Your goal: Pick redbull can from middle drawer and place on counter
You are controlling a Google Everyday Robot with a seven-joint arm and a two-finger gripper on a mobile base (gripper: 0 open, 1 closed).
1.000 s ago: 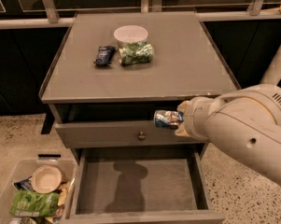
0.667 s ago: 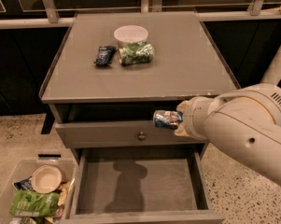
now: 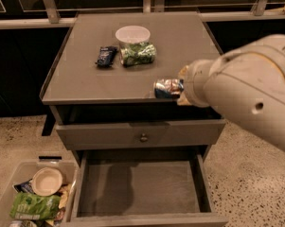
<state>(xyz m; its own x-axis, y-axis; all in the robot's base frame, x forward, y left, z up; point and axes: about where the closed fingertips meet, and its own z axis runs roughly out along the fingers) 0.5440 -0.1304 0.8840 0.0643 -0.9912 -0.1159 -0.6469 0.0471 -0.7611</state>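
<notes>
Saw a big white arm (image 3: pixel 246 98) coming in from the right, cut off by the right edge. Saw the grey counter (image 3: pixel 80 79) behind it. Found the middle drawer (image 3: pixel 137 193) pulled open at the bottom, its front wall cut by the lower edge. Above it noted a closed drawer front (image 3: pixel 109 135) with a small knob (image 3: pixel 143 137). At lower left saw a clear bin (image 3: pixel 4 193), half out of view, holding a pale dish (image 3: pixel 46 181) and a green packet (image 3: pixel 35 205).

Found the gripper (image 3: pixel 176 88) at the end of the arm, over the front right edge of the counter. Saw only short yellowish fingers (image 3: pixel 183 73), mostly hidden by the wrist, clamped on the redbull can (image 3: pixel 166 88). Found the can lying sideways in the grip, outside the drawer, its right end covered. Could not tell whether it touched the counter.

Farther back on the counter noted a white bowl (image 3: pixel 132 33), a green bag (image 3: pixel 138 54) just in front of it, and a dark blue packet (image 3: pixel 106 56) just beside the bag.
</notes>
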